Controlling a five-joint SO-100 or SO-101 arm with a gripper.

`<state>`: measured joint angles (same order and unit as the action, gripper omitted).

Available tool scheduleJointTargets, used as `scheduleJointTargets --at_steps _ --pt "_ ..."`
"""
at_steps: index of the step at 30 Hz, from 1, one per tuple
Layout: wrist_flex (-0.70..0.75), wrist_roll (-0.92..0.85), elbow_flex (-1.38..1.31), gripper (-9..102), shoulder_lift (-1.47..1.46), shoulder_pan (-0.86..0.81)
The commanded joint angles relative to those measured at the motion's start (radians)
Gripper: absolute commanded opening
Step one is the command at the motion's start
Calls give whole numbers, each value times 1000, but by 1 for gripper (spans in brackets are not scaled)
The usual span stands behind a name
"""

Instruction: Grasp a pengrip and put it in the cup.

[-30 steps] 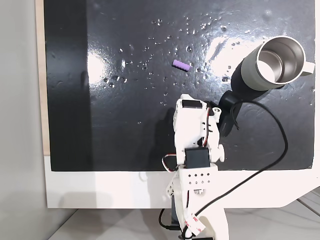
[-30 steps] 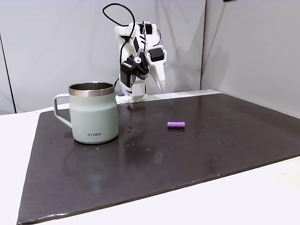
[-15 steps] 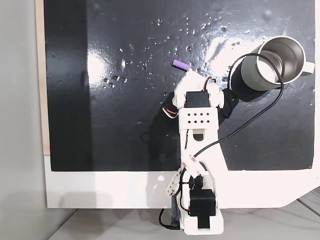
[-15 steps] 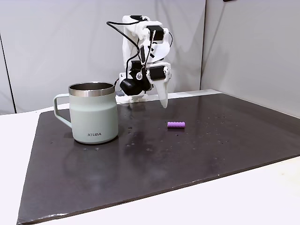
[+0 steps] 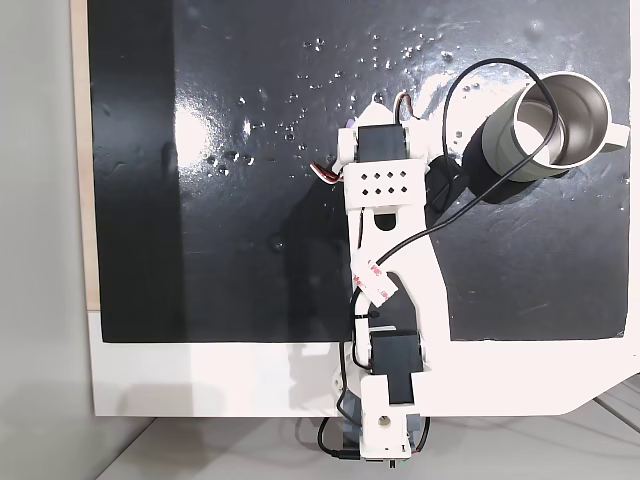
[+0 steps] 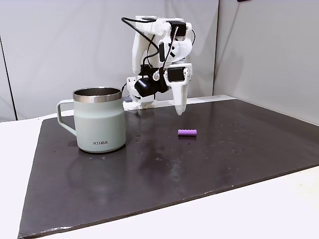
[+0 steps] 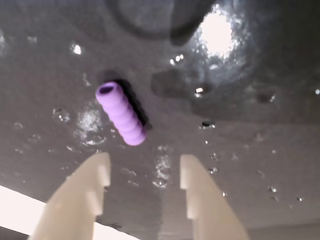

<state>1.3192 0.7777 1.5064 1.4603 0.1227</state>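
Hand: two pale, tapered plastic fingers parted moderately, nothing between them, touching nothing; the dark surface shows through the gap in the wrist view. In a fixed view from the side the hand hangs point-down above the mat, just behind and above the pengrip, not in contact. Pengrip: small light-purple ribbed cylinder, hollow at the visible end, lying flat on its side on the mat, angled across the wrist view just ahead of the fingertips and slightly toward the left finger. From above, the arm covers most of it; only a purple sliver shows at the left edge of the wrist housing. Mat: black, glossy, pitted, with scattered bright specks and glare patches, laid on a white bench. Cup: pale grey-green mug, steel rim, side handle, standing upright on the mat well apart from the pengrip. The fixed view from above shows its shiny steel interior, with the black cable looping across it.
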Motion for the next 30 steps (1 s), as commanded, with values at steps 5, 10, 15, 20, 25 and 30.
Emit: scheduleJointTargets --at_steps 5,10,15,20,25,30 --pt "137 29 -282 19 -135 8" --pt "146 5 -367 20 -218 -26" --pt "149 -57 -457 19 -301 -12" --pt "149 -60 -489 19 -348 3" --pt "149 -67 -546 20 -420 9" --pt "156 -72 -591 21 -486 18"
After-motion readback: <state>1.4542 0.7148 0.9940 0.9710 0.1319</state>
